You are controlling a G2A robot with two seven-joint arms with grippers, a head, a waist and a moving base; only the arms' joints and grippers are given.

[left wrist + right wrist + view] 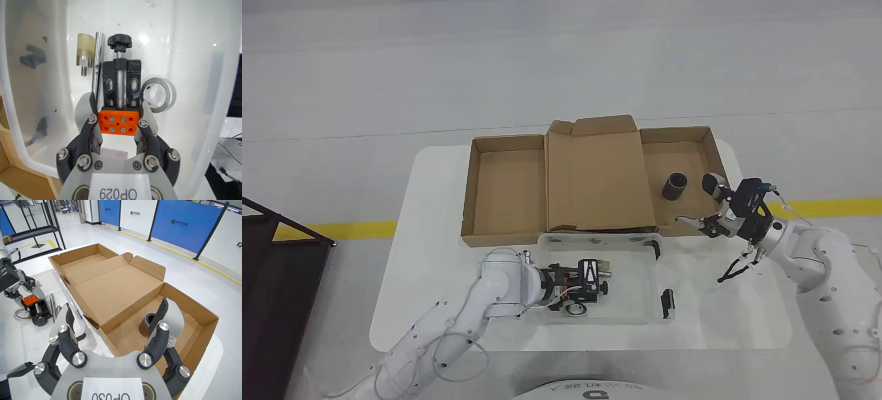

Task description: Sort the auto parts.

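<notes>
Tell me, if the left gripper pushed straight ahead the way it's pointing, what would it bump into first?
The orange block at the near end of the black screw clamp, directly ahead of the left gripper in the clear bin. Whether they touch is unclear.

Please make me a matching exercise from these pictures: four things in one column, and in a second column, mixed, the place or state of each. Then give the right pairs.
1. screw clamp
2. metal ring
3. dark sleeve
4. right gripper

A. standing in the cardboard box
B. open, empty
C. lying loose in the clear bin
D. held by the left gripper at its orange block

Pairs: 1-D, 2-C, 3-A, 4-B
</notes>
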